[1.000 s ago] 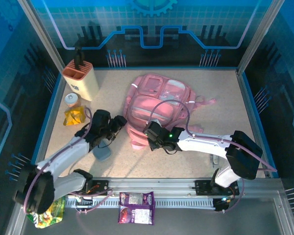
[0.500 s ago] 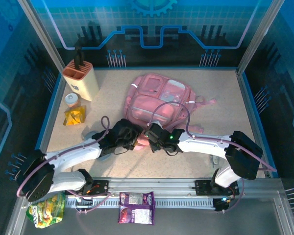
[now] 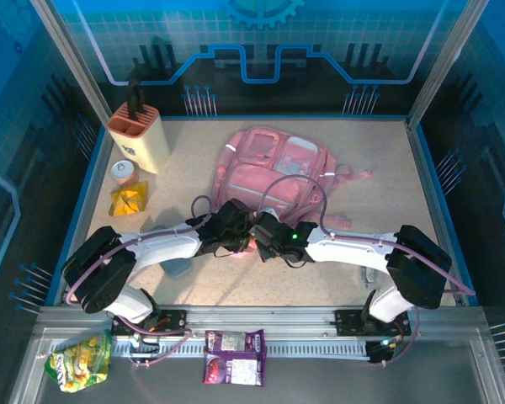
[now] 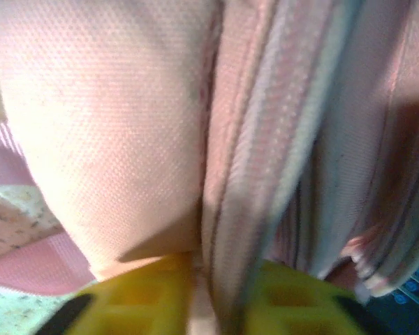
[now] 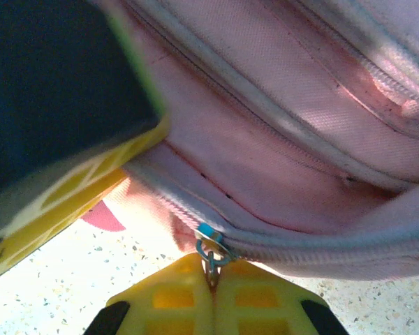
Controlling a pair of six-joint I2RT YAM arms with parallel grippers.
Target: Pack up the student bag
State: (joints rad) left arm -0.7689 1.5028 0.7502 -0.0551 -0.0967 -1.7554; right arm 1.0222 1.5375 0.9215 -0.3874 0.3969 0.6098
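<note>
So the bag (image 3: 273,168) lay flat mid-table, with its near edge right where both arms met. The left gripper (image 4: 199,296) was nearly closed, pinching a fold of bag fabric beside the zip. The right gripper (image 5: 213,286) was clamped tight on the little blue zip pull (image 5: 208,246). Looked like the unzip step to me, nothing packed yet. I'd guess the left has to anchor the fabric next while the right drags the pull along the track.

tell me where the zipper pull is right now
In the right wrist view, the zipper pull sits bottom centre, pinched in the right gripper at the near edge of the pink bag.
</note>
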